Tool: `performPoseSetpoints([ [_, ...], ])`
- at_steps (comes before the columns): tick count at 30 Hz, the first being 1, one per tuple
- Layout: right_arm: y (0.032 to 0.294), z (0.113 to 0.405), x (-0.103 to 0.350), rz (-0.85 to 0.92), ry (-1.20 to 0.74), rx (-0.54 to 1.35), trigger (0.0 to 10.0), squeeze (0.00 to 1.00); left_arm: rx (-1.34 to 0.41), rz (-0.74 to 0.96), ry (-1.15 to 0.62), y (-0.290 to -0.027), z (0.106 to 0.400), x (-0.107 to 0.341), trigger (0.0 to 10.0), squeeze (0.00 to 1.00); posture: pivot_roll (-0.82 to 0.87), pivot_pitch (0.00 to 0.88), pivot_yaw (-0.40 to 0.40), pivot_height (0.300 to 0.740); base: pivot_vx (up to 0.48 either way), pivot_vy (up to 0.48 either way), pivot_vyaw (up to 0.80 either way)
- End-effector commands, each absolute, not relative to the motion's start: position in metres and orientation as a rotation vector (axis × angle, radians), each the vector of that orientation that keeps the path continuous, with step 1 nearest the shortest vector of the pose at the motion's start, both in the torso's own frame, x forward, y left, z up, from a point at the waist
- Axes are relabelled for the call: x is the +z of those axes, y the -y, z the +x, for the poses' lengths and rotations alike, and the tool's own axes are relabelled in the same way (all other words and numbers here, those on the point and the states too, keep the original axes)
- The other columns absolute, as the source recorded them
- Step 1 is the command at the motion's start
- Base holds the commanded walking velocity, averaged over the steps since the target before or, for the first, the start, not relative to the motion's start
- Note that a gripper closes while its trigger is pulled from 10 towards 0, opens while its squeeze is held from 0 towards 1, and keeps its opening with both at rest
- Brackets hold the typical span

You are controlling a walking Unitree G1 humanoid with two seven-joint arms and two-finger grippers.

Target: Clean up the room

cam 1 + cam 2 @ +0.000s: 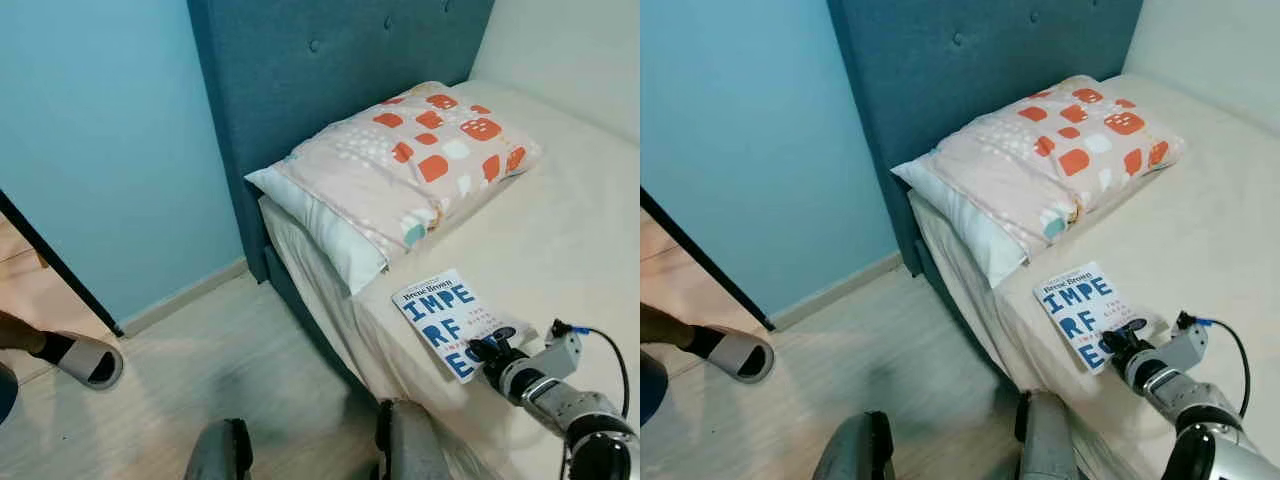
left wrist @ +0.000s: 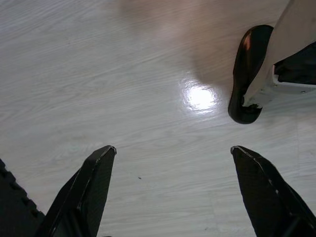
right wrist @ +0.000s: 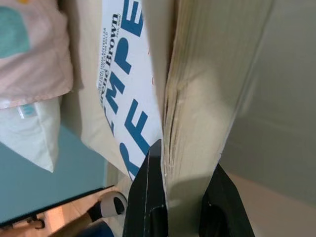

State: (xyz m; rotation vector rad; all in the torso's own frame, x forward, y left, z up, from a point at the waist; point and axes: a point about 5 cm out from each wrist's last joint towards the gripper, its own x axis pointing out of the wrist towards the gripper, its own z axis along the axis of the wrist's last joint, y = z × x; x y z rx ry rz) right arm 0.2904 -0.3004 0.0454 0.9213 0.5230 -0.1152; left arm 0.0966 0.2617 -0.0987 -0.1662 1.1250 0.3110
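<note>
A cream mattress (image 1: 560, 230) meets a teal headboard (image 1: 330, 70) and blue wall (image 1: 110, 150); at 12 o'clock from the book (image 1: 445, 318) lies the patterned pillow (image 1: 410, 160). The right gripper (image 3: 180, 197) pinches the book's page edge. Over pale floor (image 2: 123, 74), the left gripper (image 2: 173, 173) hangs spread wide, holding nothing.

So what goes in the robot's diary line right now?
right gripper: shut on book | book: on bed near pillow | left gripper: open, over floor
</note>
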Motion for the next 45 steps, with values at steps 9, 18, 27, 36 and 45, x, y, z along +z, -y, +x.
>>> performPoseSetpoints([
  [9, 0.295, 0.278, 0.038, 0.856, -0.660, 0.037, 10.0, 0.00, 0.367, -0.189, -1.160, -0.275, 0.071, -0.099, 10.0, 0.00, 0.13, 0.319, 0.012, 0.580, 0.000, 0.000, 0.00],
  [18, 0.297, 0.277, 0.035, 0.811, -0.643, 0.027, 10.0, 0.00, 0.357, -0.191, -1.141, -0.278, 0.068, -0.098, 10.0, 0.00, 0.14, 0.337, 0.024, 0.580, 0.000, 0.000, 0.00],
  [27, 0.309, 0.286, 0.048, 0.777, -0.550, -0.031, 10.0, 0.51, 0.360, -0.197, -1.133, -0.279, 0.066, -0.098, 10.0, 0.00, 0.14, 0.360, 0.030, 0.580, 0.000, 0.000, 0.00],
  [36, 0.316, 0.298, 0.065, 0.816, -0.445, -0.086, 10.0, 1.00, 0.373, -0.208, -1.126, -0.279, 0.069, -0.098, 10.0, 0.00, 0.12, 0.355, 0.017, 0.580, 0.000, 0.000, 0.00],
  [45, 0.329, 0.298, 0.069, 0.788, -0.547, -0.306, 10.0, 0.12, 0.364, -0.259, -1.096, -0.267, 0.085, -0.099, 10.0, 0.00, 0.05, 0.260, -0.039, 0.580, 0.000, 0.000, 0.00],
])
